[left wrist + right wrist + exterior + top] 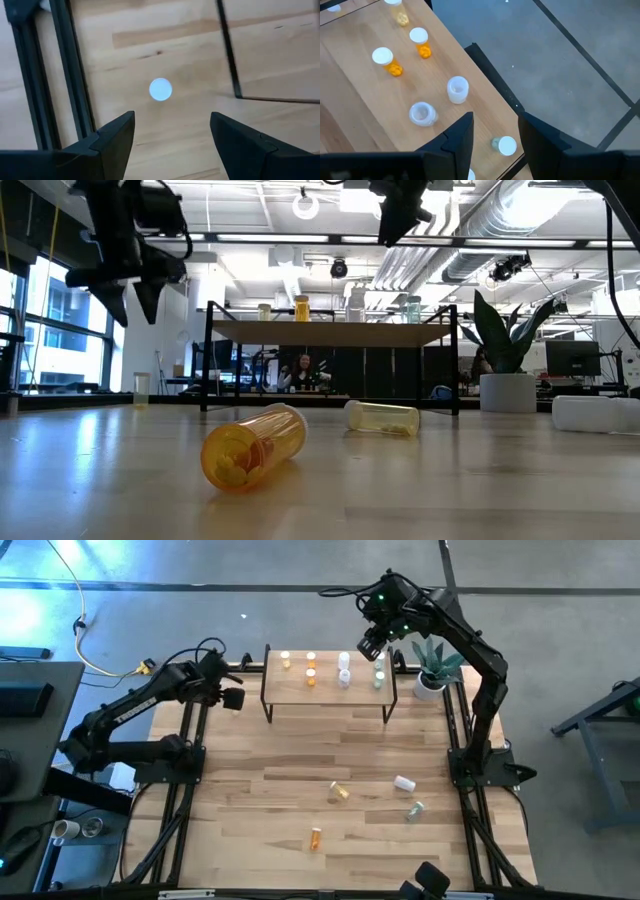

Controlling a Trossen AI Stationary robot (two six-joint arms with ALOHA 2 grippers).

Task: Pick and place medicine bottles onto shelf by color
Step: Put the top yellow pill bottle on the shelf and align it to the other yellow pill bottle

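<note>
While right gripper (372, 643) hovers above shelf (328, 690) with fingers partly apart and empty, greenish bottles (506, 145) stand just below it at shelf's end, white pair (457, 89) beside them, orange ones (384, 60) farther along: colours grouped in columns. Left gripper (170, 132) is moving, fingers wide apart, nothing held, off shelf's opposite end. Well away from both, loose bottles lie toppled on table (300, 770): orange bottle (250, 448), yellow bottle (383, 416), white and greenish too. Likely next: fetch another.
</note>
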